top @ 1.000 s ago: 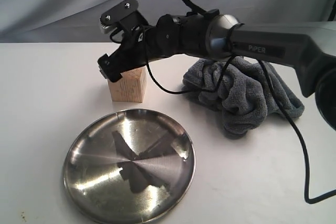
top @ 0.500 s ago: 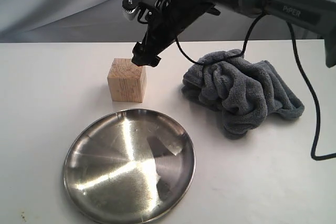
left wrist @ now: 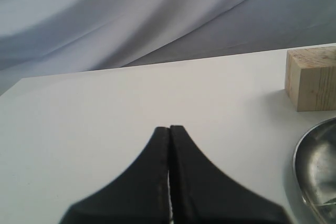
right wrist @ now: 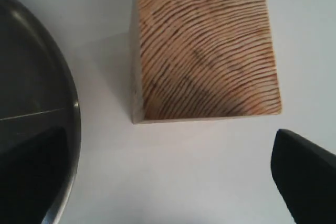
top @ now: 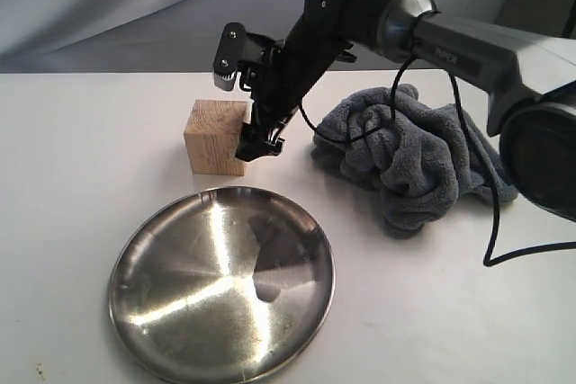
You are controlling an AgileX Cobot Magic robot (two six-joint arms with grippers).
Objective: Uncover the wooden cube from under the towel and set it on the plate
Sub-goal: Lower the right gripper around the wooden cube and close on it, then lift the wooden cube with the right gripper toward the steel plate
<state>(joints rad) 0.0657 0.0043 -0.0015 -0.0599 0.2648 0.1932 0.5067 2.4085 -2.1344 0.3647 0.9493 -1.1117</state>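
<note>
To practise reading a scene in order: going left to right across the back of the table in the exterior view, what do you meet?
wooden cube → right gripper → towel. The plate, in front, overlaps the cube sideways, so it is left out.

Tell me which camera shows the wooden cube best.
The right wrist view: the wooden cube fills the frame from above, and its whole grained top face is sharp. The exterior view shows it smaller, standing on the table beyond the plate. The left wrist view catches it only at the frame's very edge.

table (top: pixel 72 177): white, bare surface | backdrop (top: pixel 108 6): grey draped cloth
</note>
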